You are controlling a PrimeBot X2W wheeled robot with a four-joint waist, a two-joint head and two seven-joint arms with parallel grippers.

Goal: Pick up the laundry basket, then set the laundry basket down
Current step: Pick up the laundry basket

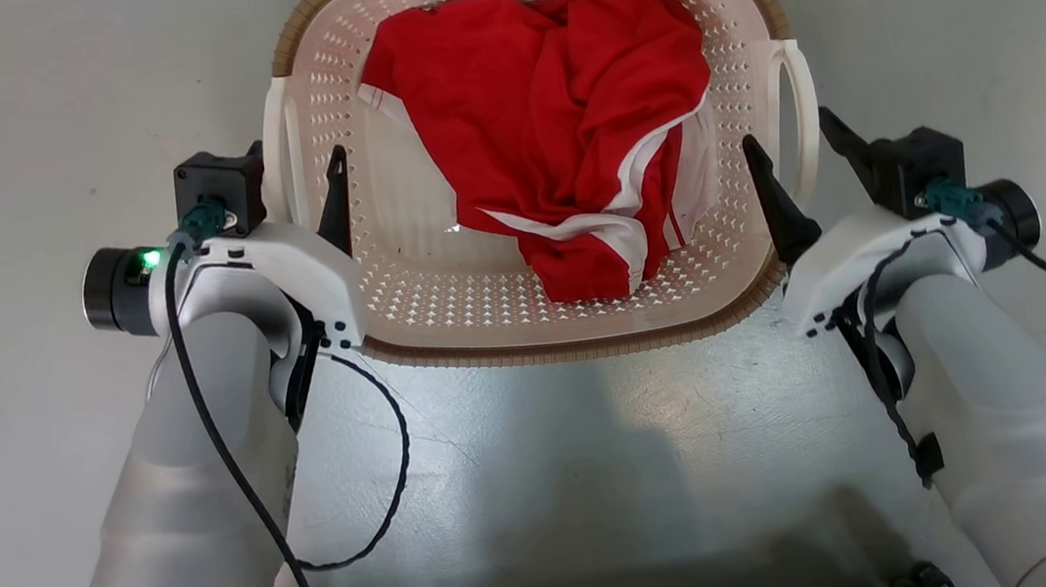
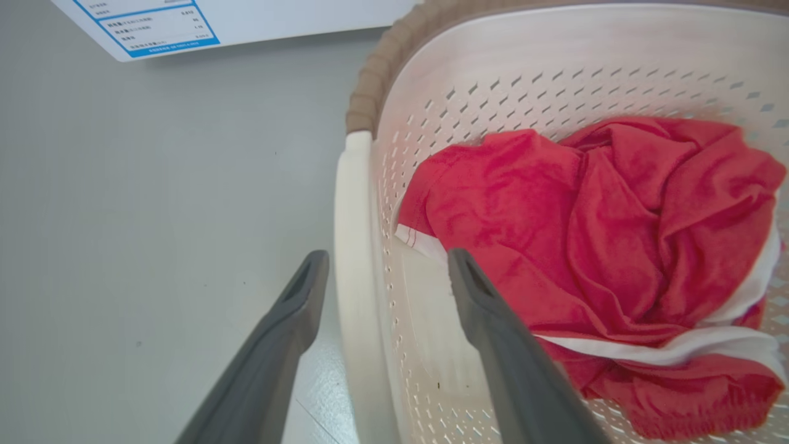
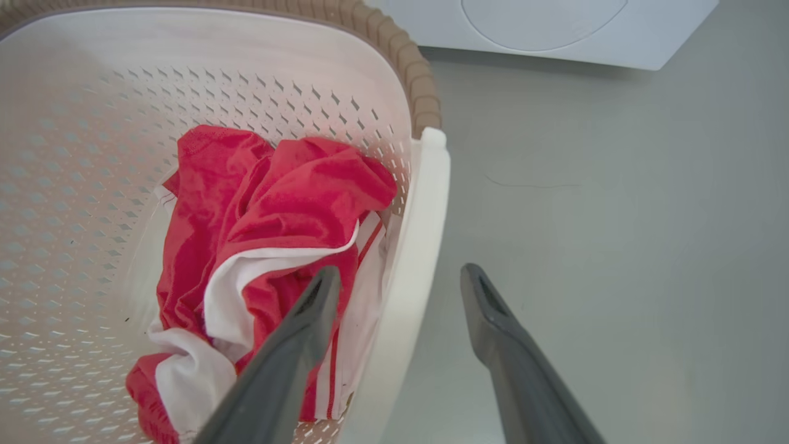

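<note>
Left gripper (image 2: 388, 259) — fingers spread apart, one inside the basket wall and one outside, straddling the white left handle (image 2: 352, 216) without clamping it. Right gripper (image 3: 400, 271) — likewise spread across the right handle (image 3: 425, 216). Laundry basket (image 1: 569, 347) — on grey floor (image 1: 541, 449) between both grippers, holding a crumpled red-and-white garment (image 1: 551, 103).

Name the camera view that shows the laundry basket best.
The head view: it sees the laundry basket nearly whole from above, with left handle and right handle. The left wrist view shows the left handle and nearby wall close up; the right wrist view, the right handle and wall.
</note>
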